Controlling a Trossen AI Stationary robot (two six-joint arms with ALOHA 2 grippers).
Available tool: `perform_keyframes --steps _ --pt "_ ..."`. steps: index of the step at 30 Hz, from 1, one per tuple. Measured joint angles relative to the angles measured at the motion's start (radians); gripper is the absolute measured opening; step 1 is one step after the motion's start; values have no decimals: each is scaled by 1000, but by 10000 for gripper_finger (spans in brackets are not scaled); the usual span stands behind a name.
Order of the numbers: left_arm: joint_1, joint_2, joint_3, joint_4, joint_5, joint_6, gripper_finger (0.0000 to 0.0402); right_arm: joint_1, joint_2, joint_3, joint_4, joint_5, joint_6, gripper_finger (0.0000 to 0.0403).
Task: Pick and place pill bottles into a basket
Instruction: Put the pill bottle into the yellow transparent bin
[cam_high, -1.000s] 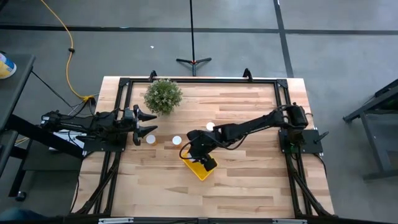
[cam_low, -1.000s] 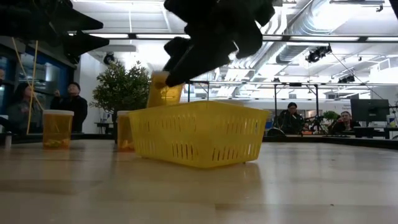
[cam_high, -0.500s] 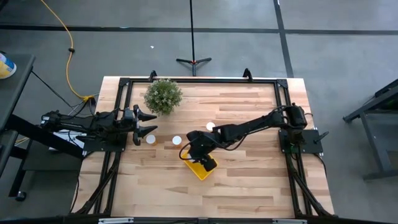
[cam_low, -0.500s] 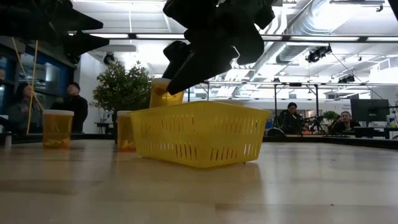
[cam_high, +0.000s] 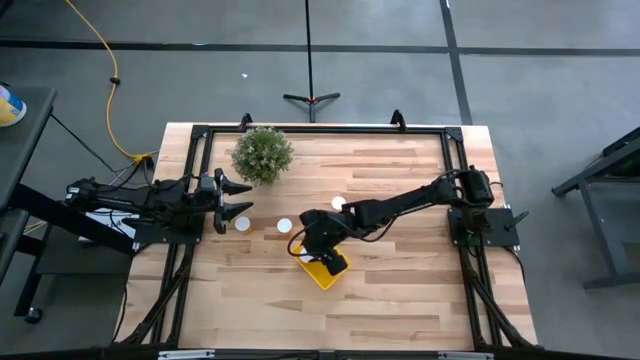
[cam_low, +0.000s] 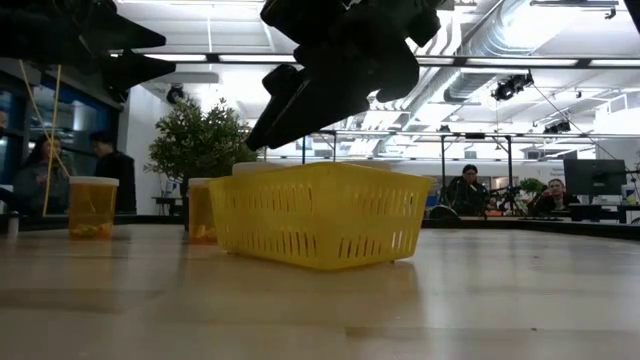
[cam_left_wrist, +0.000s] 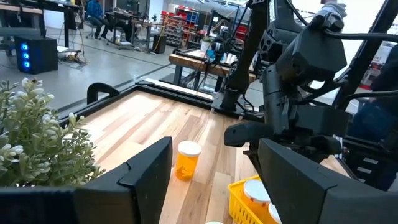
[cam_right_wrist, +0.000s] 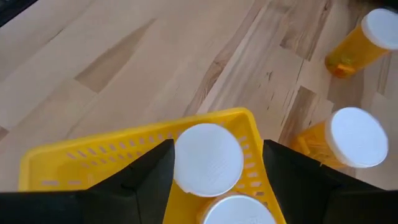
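Pill bottles stand partly in the yellow basket (cam_high: 322, 268) and partly loose on the wooden table (cam_high: 400, 290). Seen from above, the basket sits just below the table's middle, turned at an angle. Inside it, the right wrist view shows a white-capped bottle (cam_right_wrist: 208, 158) upright against the far wall, directly between the right gripper's spread fingers (cam_right_wrist: 149, 171), with a second cap (cam_right_wrist: 239, 211) beside it. The right gripper (cam_high: 315, 243) hangs over the basket's 11 o'clock corner, jaws apart and no longer clasping the bottle, which stands free in the basket.

Outside the basket, one loose bottle (cam_high: 284, 226) stands at about 10 o'clock from it, another (cam_high: 241, 223) stands farther out the same way, and a third (cam_high: 338, 203) stands at roughly 1 o'clock, near the right arm.

The left gripper (cam_high: 236, 198) waits at the table's 9 o'clock edge, fingers spread and holding nothing, just beside the potted plant (cam_high: 262, 155), which stands at about 11 o'clock on the table.
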Motion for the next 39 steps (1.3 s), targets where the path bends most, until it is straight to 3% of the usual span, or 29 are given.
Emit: perform_keyframes --steps 5,8,12,15,17,22,28,33,39 --pt "0 0 0 0 0 0 276 -2 -5 109 -134 52 -9 236" --pt "0 0 0 0 0 0 276 -20 -32 163 -281 5 21 236" --pt "0 0 0 -3 0 0 276 -59 -115 104 -342 -40 90 236" --pt "0 0 0 -10 1 0 276 -82 -224 -2 -340 22 143 237" --pt "0 0 0 -18 1 0 276 -94 -309 -114 -236 56 160 236" --pt "0 0 0 -24 1 -2 276 -122 -484 -477 238 135 195 236" --pt "0 0 0 -23 1 -11 276 -159 -523 -750 715 198 215 239" --pt "0 0 0 -23 1 -11 276 -182 -511 -767 719 184 241 268" --pt "0 0 0 -24 1 -11 276 -194 -510 -739 613 255 241 299"
